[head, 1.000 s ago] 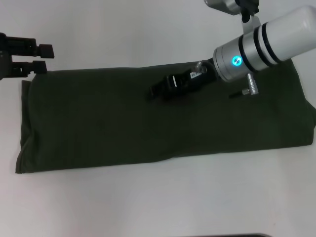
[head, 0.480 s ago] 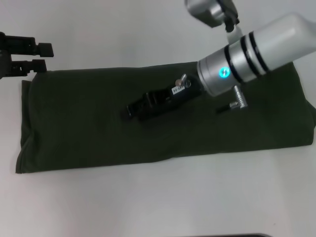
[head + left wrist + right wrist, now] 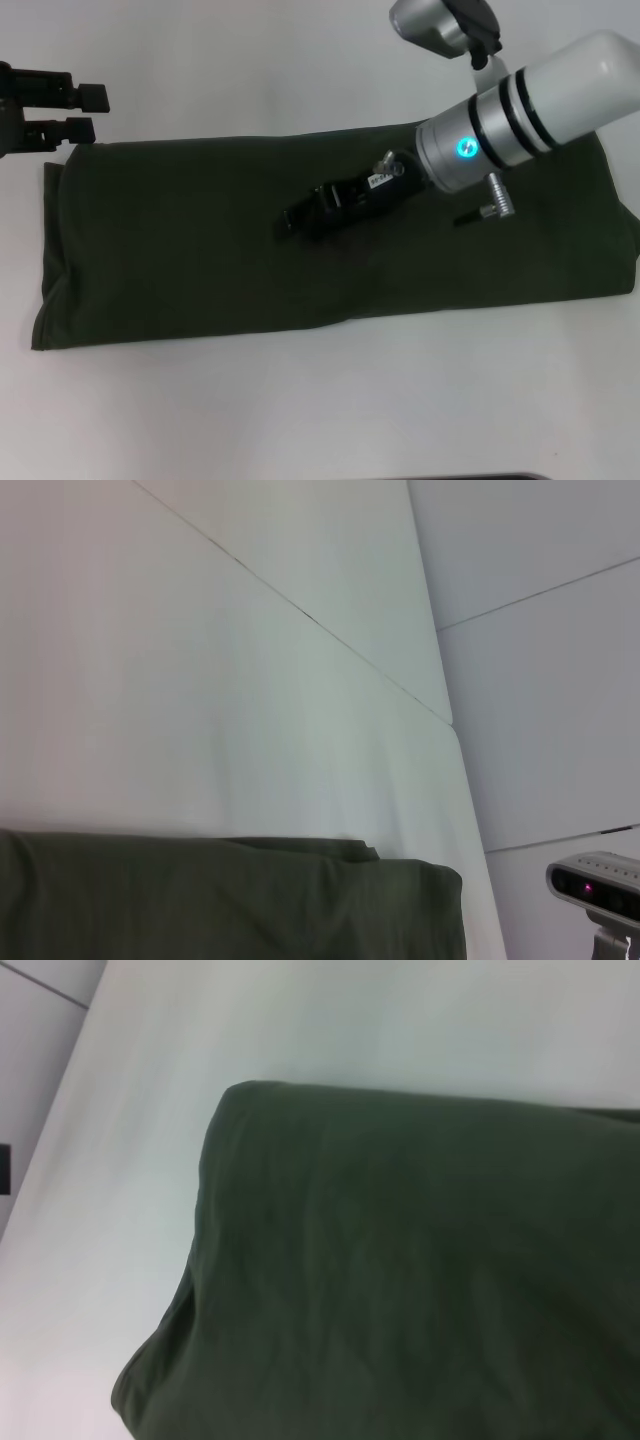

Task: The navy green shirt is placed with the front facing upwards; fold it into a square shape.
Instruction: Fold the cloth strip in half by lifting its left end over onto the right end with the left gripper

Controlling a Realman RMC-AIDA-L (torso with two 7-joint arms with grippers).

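The navy green shirt point(image 3: 330, 240) lies flat on the white table point(image 3: 300, 400) as a long folded band, running from nine o'clock to three o'clock across the middle of the head view. No lettering, sleeve or collar shows; only plain dark cloth faces up. Its three o'clock end is partly covered by the right arm point(image 3: 540, 100).

The right gripper point(image 3: 290, 222) hangs over the middle of the band, pointing toward eight o'clock. Black against dark cloth, its fingers are hard to make out, but they are apart; I cannot tell whether they touch the fabric.

The left gripper point(image 3: 88, 112) sits at ten o'clock, just beyond the shirt's far left corner, its two fingers apart and holding nothing.
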